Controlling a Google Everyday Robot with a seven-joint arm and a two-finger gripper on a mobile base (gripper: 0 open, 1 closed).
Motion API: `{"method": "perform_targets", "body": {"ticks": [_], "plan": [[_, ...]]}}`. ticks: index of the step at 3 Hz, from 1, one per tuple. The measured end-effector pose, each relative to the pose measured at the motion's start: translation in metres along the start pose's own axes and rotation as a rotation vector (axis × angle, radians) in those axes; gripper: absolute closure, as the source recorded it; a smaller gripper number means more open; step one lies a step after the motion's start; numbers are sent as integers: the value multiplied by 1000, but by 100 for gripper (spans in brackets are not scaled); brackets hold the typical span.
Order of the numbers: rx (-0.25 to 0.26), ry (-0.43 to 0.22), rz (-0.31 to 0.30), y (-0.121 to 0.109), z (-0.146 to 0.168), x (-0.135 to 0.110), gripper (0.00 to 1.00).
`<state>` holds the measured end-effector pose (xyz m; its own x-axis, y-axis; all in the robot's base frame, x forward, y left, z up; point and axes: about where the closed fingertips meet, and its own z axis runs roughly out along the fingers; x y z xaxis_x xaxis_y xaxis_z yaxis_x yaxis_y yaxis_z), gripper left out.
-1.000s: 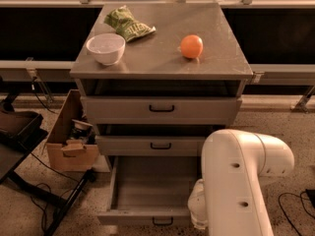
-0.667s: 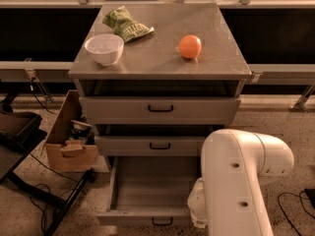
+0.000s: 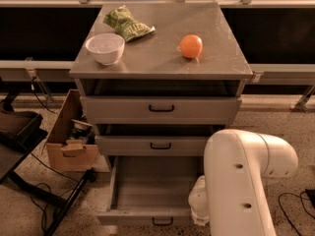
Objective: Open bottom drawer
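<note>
While the bottom drawer [image 3: 147, 186] stands pulled well out below the table [image 3: 162, 63], just as far as it did a second ago, only the robot's arm in the camera view has shifted. Its plain grey inside lies open to sight and its dark handle [image 3: 162, 221] sits at the picture's lower edge, so the task looks all but complete. The middle drawer [image 3: 160, 145] and top drawer [image 3: 161, 108] show only their fronts. The robot's white arm [image 3: 241, 181] stays folded under the table's front right corner, covering the drawer's right side. The gripper is probably behind that arm near the drawer front; whether it is spread or pressed together cannot be told. A white bowl [image 3: 105, 48] sits by the table's front left corner, an orange [image 3: 191, 46] towards its right edge.
</note>
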<state>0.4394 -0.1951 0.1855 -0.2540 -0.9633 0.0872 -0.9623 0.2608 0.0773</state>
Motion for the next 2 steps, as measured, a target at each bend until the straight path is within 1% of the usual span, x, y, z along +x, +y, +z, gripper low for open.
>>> {"method": "perform_targets", "body": {"ticks": [2], "plan": [[0,0,0,-11,-1,0,100]]}}
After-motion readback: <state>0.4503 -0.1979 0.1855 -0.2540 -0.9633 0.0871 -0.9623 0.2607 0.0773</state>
